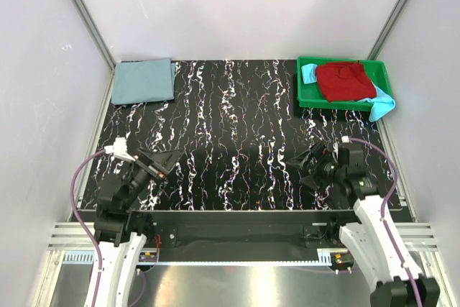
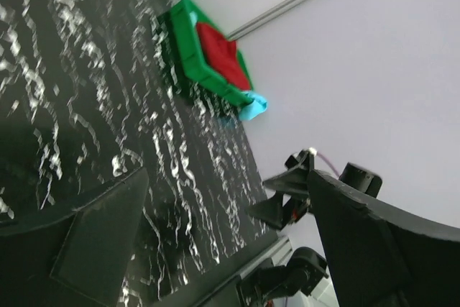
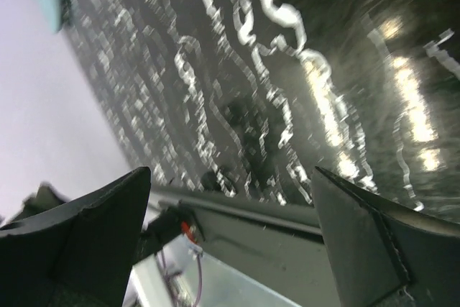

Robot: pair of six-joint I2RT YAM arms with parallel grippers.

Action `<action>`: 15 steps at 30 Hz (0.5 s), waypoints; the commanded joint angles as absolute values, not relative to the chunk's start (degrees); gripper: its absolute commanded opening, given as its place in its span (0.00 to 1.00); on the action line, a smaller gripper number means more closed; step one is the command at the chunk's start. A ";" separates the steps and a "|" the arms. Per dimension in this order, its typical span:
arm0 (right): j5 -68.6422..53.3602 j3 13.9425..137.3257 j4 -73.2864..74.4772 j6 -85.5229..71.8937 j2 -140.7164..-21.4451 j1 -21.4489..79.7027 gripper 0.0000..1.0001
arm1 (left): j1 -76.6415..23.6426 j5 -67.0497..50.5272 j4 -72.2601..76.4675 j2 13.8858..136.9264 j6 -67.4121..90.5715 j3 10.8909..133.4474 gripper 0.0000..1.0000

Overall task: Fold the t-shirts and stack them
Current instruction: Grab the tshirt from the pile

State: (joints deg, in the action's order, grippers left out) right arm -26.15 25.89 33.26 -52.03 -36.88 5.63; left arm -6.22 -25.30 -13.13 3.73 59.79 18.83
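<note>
Red t-shirt well beyond right tool

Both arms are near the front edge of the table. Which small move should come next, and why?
Probably the right pincer, open and empty, should reach toward the red t-shirt: it lies crumpled on top of the turquoise t-shirt in the green tray, on that arm's side. The grey-blue t-shirt already lies folded at the far left corner.

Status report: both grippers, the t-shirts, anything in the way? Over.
Left gripper and right gripper open, empty. Grey-blue t-shirt folded, far left corner. Red t-shirt on turquoise t-shirt in green tray, crumpled. Nothing in the way seen.
</note>
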 commanded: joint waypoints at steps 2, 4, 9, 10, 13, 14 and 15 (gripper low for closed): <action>-15.13 32.94 34.54 -48.79 -46.29 5.71 1.00 | -6.07 -26.63 -20.20 8.78 57.32 26.52 0.99; -11.37 35.23 34.37 -46.51 -48.59 5.71 1.00 | -6.15 -28.64 -22.84 11.93 54.33 29.08 0.99; 5.13 42.00 31.99 -41.14 -54.22 5.27 0.98 | -6.07 -25.25 -30.48 15.38 44.04 37.52 0.99; 7.71 45.23 31.99 -39.83 -55.45 5.10 0.97 | -6.15 -24.09 -33.46 16.42 43.95 38.49 0.99; 13.70 53.83 31.99 -36.58 -62.73 2.56 0.95 | -6.07 -26.79 -39.44 20.11 43.69 42.79 0.99; 14.58 55.96 31.82 -35.69 -67.10 0.55 0.95 | -6.06 -28.72 -39.64 23.87 39.77 44.80 0.99; 15.89 58.16 31.64 -34.81 -69.41 -1.04 0.94 | -6.15 -33.53 -39.81 26.08 36.94 46.30 0.99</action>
